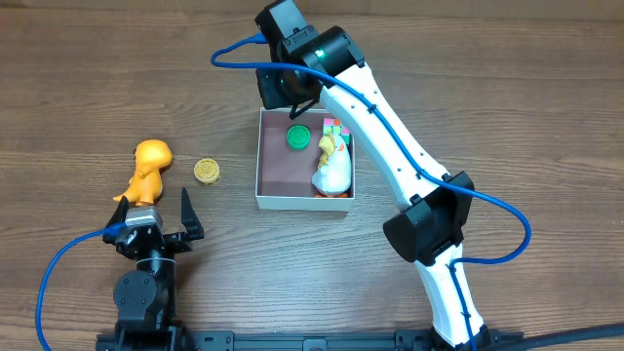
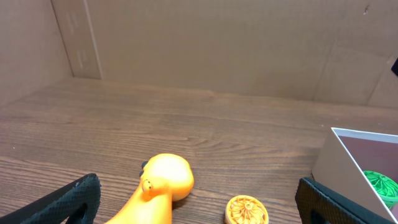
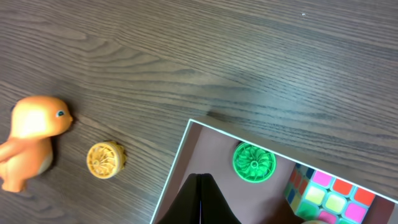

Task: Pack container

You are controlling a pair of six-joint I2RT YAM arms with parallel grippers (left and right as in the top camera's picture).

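The right gripper (image 3: pixel 202 182) has its fingers pressed together with nothing between them. It hangs over the far-left part of the container (image 1: pixel 304 202), just short of the green disc (image 3: pixel 254 162). Closed and empty there, it is doing no work, so I judge it free to go for another piece.

The container sits mid-table, open side up. It holds the disc, a cube (image 1: pixel 336 128) in the far-right corner, and a white toy (image 1: pixel 331 174) along the right wall. With these toward the far and right sides, the near-left floor is bare, which leaves room for what remains outside.

The left gripper (image 2: pixel 198 186) is spread wide and raised near the table's (image 1: pixel 468 78) left front. Its fingers open toward the orange toy (image 1: pixel 149 168) lying just ahead, and that width suits the toy's bulky body. A yellow disc (image 1: pixel 206 172) lies between the toy and the container, touching neither. Two pieces are outside, so the packing looks partly done.
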